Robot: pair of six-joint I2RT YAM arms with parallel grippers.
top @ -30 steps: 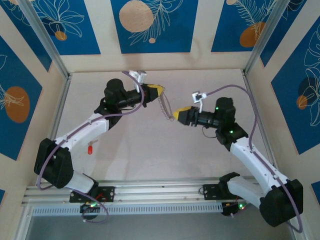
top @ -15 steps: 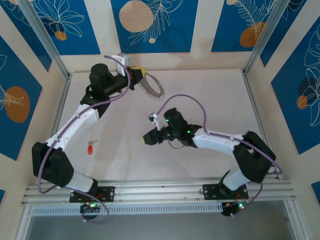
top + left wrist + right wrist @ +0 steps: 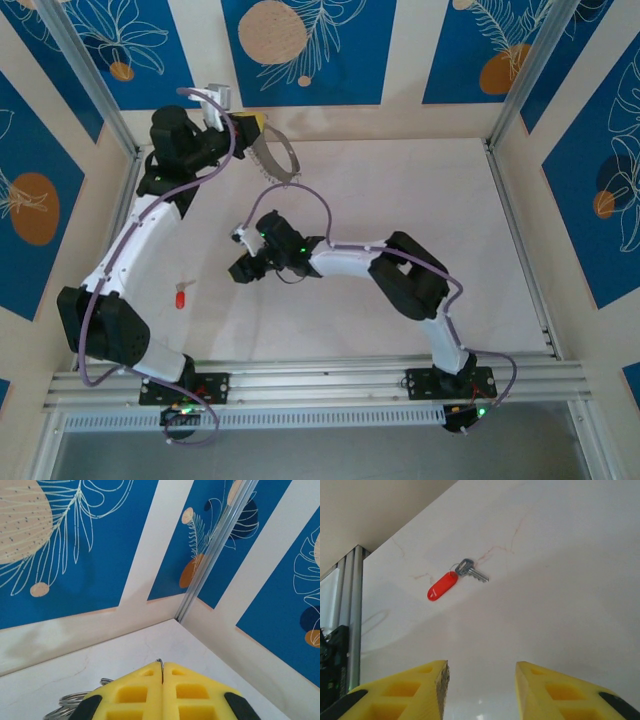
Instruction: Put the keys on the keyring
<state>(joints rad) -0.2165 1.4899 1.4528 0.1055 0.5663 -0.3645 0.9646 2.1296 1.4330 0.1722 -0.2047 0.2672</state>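
Left pincer [image 3: 260,122] is pressed together on the keyring [image 3: 268,168]. From above it sits well beyond the key [image 3: 181,298], up toward the back wall [image 3: 330,118] and a bit to the key's right. The hoop sticks out from the yellow fingers, on the side facing away from the key, so ring and key are well apart.

On the left wrist cam the pincer [image 3: 162,667] has both yellow pads flush against each other, with just a sliver of metal poking out of the seam at the tips. Some grey wire loops of the keyring [image 3: 70,702] peek out beside the left pad. Can't tell from that angle how much of the ring is actually clamped.

Right pincer [image 3: 240,268] is spread with nothing in it. It's near the key, off to the key's right in the top view, and pointing toward it. On its own cam the pincer [image 3: 481,672] has a wide gap between the fingers, and the key [image 3: 442,586] lies ahead of it and a little left of that gap.

That key is a small silver one with a red oval tag. It lies flat on the pale counter [image 3: 560,555], untouched, blade pointing right and tag down-left. Nothing else lies beside the key.
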